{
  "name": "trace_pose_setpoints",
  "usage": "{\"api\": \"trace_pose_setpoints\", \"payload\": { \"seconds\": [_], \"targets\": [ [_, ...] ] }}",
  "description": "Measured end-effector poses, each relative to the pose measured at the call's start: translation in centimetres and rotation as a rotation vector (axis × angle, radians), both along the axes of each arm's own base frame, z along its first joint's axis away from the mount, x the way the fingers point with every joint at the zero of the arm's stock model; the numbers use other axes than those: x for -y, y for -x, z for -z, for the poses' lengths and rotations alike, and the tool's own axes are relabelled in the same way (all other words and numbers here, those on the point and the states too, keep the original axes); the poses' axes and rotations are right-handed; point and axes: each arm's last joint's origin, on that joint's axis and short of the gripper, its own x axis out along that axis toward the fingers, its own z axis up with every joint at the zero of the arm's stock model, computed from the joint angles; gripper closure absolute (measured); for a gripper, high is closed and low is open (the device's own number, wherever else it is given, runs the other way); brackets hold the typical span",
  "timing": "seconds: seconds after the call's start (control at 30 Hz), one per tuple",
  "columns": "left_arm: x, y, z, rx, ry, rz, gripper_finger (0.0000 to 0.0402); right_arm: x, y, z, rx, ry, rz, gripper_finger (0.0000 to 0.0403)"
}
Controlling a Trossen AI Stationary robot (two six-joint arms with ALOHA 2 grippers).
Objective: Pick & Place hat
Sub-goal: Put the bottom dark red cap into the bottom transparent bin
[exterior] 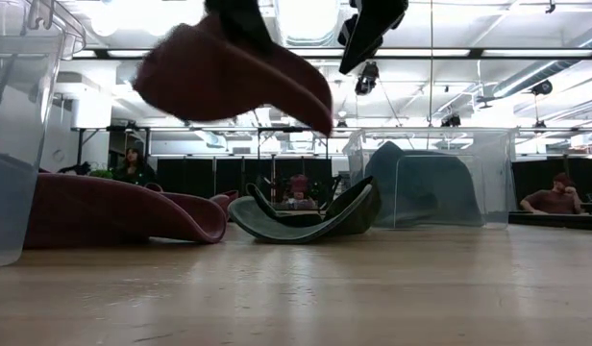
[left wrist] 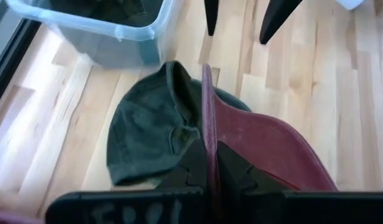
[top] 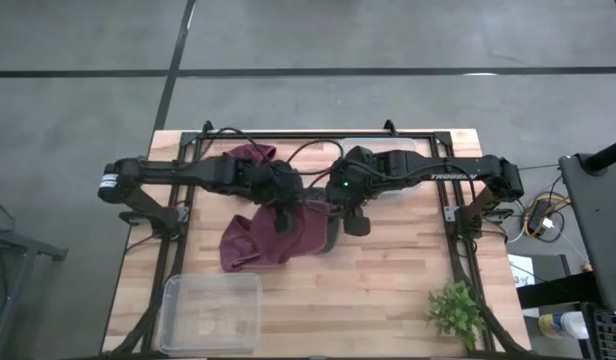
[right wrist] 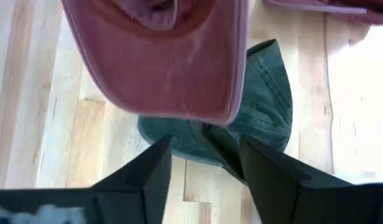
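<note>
The maroon hat [exterior: 234, 82] hangs in the air above the middle of the bench [top: 388, 290], its brim pinched edge-on between my left jaws, which are clamped tight on it. In the left wrist view that brim [left wrist: 266, 146] runs straight out from between my fingertips, so the grip looks centred rather than at a corner.

Directly under it lies a dark green cap [right wrist: 266, 118], resting on the wood. A second maroon hat [top: 250, 160] sits at about eleven o'clock from the lifted one, and more maroon fabric [top: 243, 245] trails toward seven o'clock.

My right gripper [right wrist: 201, 165] hovers just beside the hat at three o'clock, jaws standing apart and holding nothing.

The clear plastic bin [top: 210, 312] waits at seven o'clock, near the bench's front edge, and I judge it the likely drop spot. A small green plant [top: 456, 312] stands well away at five o'clock.

To do this well, I should keep my left jaws firmly together, lift until the hanging crown clears the green cap and the bin's rim, swing slowly so the soft fabric does not sway, and keep my right arm out of the path.
</note>
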Motion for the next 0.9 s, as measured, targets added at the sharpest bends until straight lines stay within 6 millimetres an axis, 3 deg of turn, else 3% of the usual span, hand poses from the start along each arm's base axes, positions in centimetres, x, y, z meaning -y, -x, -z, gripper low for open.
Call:
{"api": "trace_pose_setpoints", "payload": {
  "seconds": [0.2, 0.4, 0.6, 0.9],
  "targets": [
    [0.3, 3.1, -3.7, -0.021, 0.072, 0.032, 0.0394, 0.0, 0.1, 0.0, 0.002, 0.029, -0.050, 0.0178],
    [1.0, 7.1, -6.6, -0.063, 0.284, 0.028, 0.0394, 0.3, 0.1, 0.1, -0.009, 0.043, -0.062, 0.0167],
    [2.1, 10.4, -7.1, -0.155, 0.414, -0.072, 0.0394, 0.6, 0.3, 0.7, -0.040, 0.045, -0.060, 0.0167],
    [6.4, 13.0, -6.8, -0.235, 0.544, -0.115, 0.0394, 0.9, 0.6, 1.9, -0.084, 0.044, -0.056, 0.0166]
  ]
}}
